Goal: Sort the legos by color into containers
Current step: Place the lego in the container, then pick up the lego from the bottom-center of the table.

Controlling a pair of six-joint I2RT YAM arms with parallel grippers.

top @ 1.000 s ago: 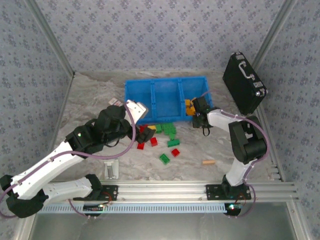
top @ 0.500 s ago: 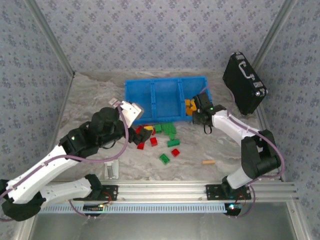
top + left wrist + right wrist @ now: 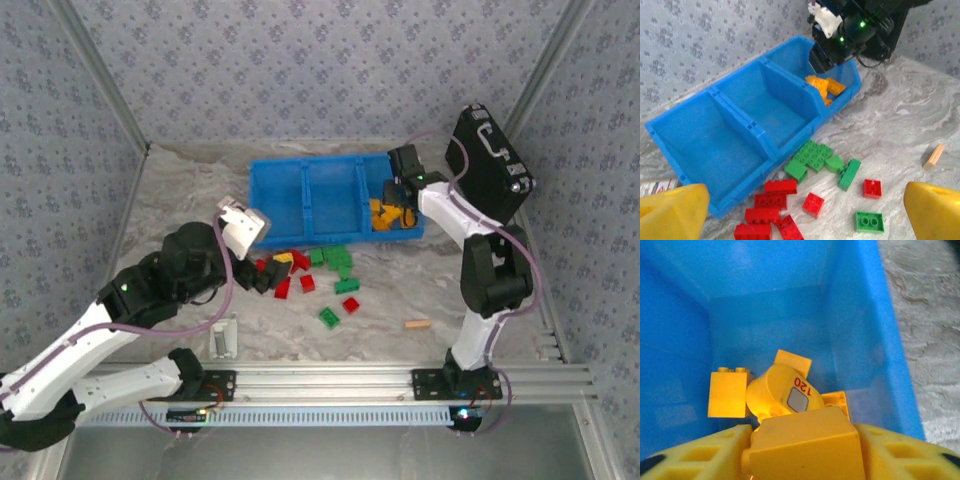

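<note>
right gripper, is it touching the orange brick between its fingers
Touching. The right wrist view shows the orange brick flush against both fingers of the right gripper, no gap either side.

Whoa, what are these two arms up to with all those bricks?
They are sorting bricks by colour. The right claw holds an orange brick over the end bin of the blue tray, where other orange bricks lie. The left claw hangs open above the red bricks and green bricks loose on the table. The other two bins are empty.
</note>
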